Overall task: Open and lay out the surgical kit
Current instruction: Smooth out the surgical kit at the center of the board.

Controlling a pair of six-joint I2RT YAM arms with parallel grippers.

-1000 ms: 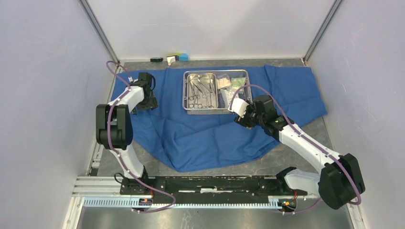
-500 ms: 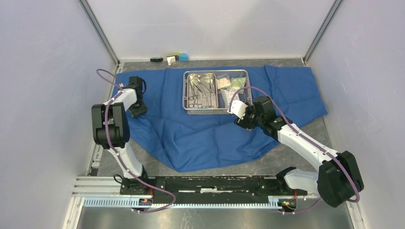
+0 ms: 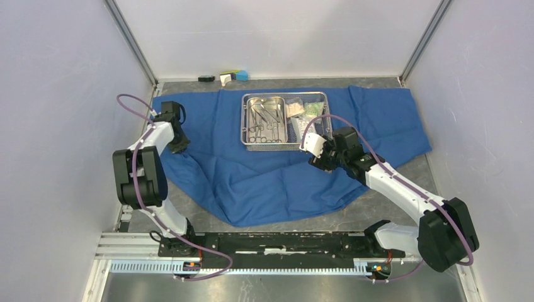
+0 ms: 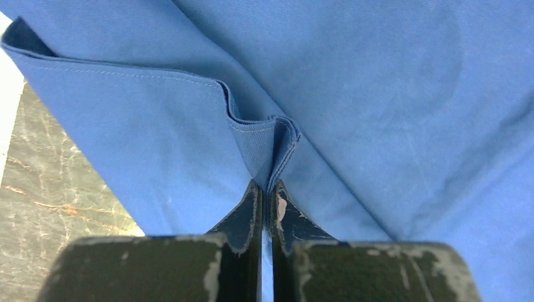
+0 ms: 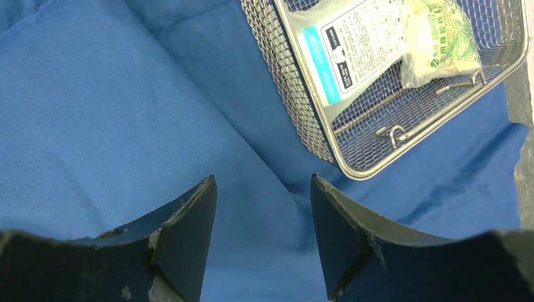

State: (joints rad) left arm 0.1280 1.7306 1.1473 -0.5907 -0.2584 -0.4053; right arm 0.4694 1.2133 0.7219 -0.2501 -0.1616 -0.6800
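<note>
The blue cloth wrap (image 3: 264, 170) of the surgical kit lies spread over the table. On it at the back stands the steel mesh tray (image 3: 327, 104), with metal instruments (image 3: 264, 119) in its inner pan and clear packets (image 5: 371, 44) on its right side. My left gripper (image 3: 177, 146) is at the cloth's left edge, shut on a pinched fold of the cloth (image 4: 267, 151). My right gripper (image 5: 263, 182) hovers open over bare cloth just in front of the tray's right corner (image 5: 359, 170), holding nothing.
Small objects (image 3: 230, 77) lie at the back edge by the rear wall. Bare grey tabletop (image 4: 50, 189) shows left of the cloth and at the right front (image 3: 397, 182). White walls close in both sides.
My left arm swung left to the cloth's edge and its jaws closed on a fold of cloth. The right arm has barely moved.
</note>
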